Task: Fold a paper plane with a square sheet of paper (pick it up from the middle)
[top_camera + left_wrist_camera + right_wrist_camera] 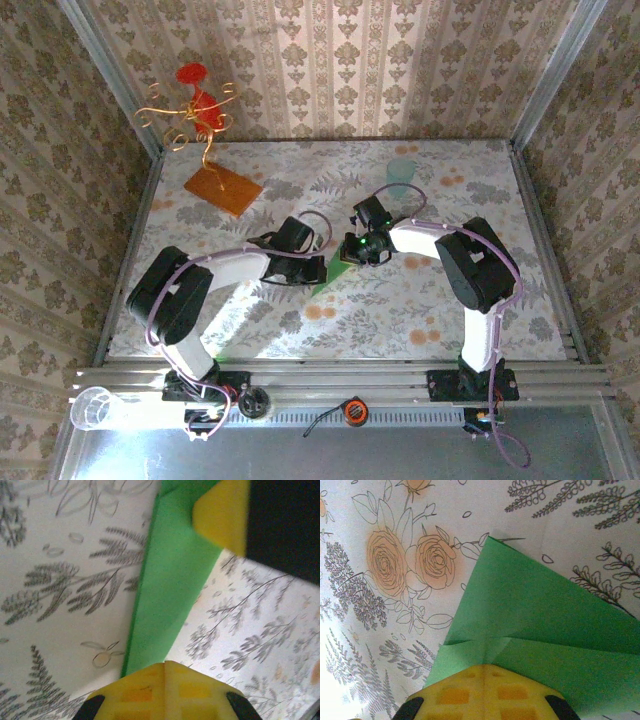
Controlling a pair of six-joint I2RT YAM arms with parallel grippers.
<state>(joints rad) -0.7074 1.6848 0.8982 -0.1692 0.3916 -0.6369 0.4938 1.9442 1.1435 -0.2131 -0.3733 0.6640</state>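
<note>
The plane point(334, 276) lies mid-tabletop point(470, 320), where the two arms meet. From above little of it shows: a small green wedge, its upper part covered by the wrists. The left hand point(316, 268) reaches it from the left and the right hand point(352, 254) from the right. Their fingertips are too small and dark in the top view to read.

In the left wrist view, the left hand point(165, 669) has its yellow pads pressed together. A narrow green strip of the plane point(170, 590) runs up from their seam and is cut off at the top edge. The strip's lower end is hidden behind the pads, which are sliding over the paper rather than clamping it. One yellow pad point(220, 515) of the right hand overlaps the strip's top, with a blurred black body beside it.

In the right wrist view, the right hand point(487, 672) is closed on the plane point(545, 625). The paper fans out as a broad green triangle with creases meeting at the pads. Its tip points toward the rose print and its right side runs off the frame. I cannot tell whether the paper lies flat or is lifted.

At the back left stand a board point(222, 188) and a wire ornament point(195, 110). A pale cup point(402, 172) behind the right arm is faint against the cloth.
</note>
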